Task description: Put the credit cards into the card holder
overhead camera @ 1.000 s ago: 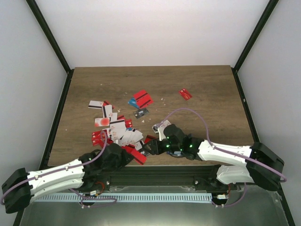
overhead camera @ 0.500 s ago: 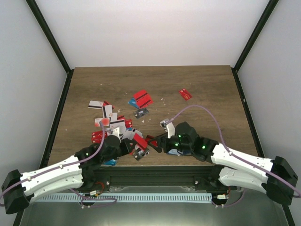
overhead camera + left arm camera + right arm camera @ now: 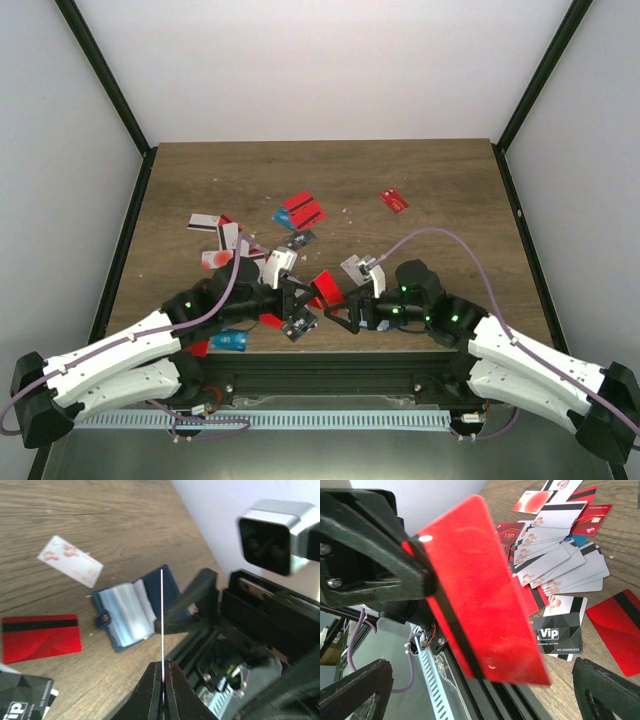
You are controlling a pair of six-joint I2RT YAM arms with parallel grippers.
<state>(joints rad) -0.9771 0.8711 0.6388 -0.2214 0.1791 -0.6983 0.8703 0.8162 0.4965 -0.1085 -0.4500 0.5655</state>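
Legibly, one card carries print that can be read: a dark grey card [image 3: 555, 632] marked "Vip", lying flat on the bench [image 3: 440, 180] at the edge of the loose cards [image 3: 560, 555]. The number line beneath the word is too small to read.

The card holder [image 3: 127, 615] lies open on the bench with its pale blue inside facing up and its clasp tab at the left edge. Whether any card sits in it cannot be told.

The left gripper [image 3: 162, 672] has its jaws clamped on a red card [image 3: 480, 595], held off the bench. In the left wrist view the card appears edge-on, crossing the holder's right half.

The right gripper [image 3: 345, 316] has its jaws apart and holds nothing. One dark finger [image 3: 192, 597] overlaps the holder's right side.

Nearby on the bench:
- A white card [image 3: 70, 567] with red marks lies beyond the holder.
- A striped card [image 3: 40, 637], red with a black band, lies to its left.
- A light blue card [image 3: 228, 340] lies beside the left arm.
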